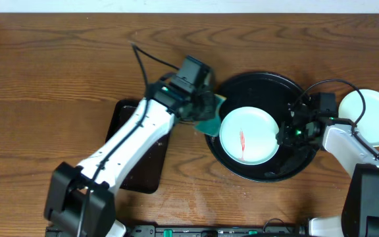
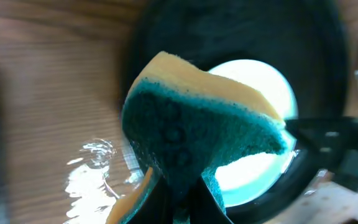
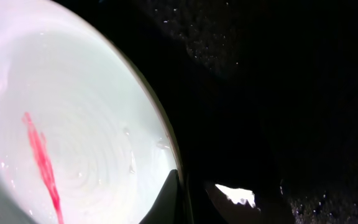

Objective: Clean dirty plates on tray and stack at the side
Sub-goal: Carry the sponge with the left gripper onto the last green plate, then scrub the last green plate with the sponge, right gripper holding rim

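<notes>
A white plate (image 1: pixel 247 135) with a red smear (image 3: pixel 42 162) lies on the round black tray (image 1: pixel 255 89). My right gripper (image 1: pixel 285 135) is shut on the plate's right rim, one finger inside and one outside, as the right wrist view (image 3: pixel 188 199) shows. My left gripper (image 1: pixel 202 105) is shut on a green and yellow sponge (image 1: pixel 210 122) and holds it over the tray's left edge, just left of the plate. In the left wrist view the sponge (image 2: pixel 197 124) covers much of the plate (image 2: pixel 253 81). Another pale plate (image 1: pixel 374 118) lies on the table right of the tray.
A smaller dark rectangular tray (image 1: pixel 140 151) lies on the wooden table under my left arm. Wet patches (image 2: pixel 95 168) shine on the wood beside the black tray. Cables arch over both arms.
</notes>
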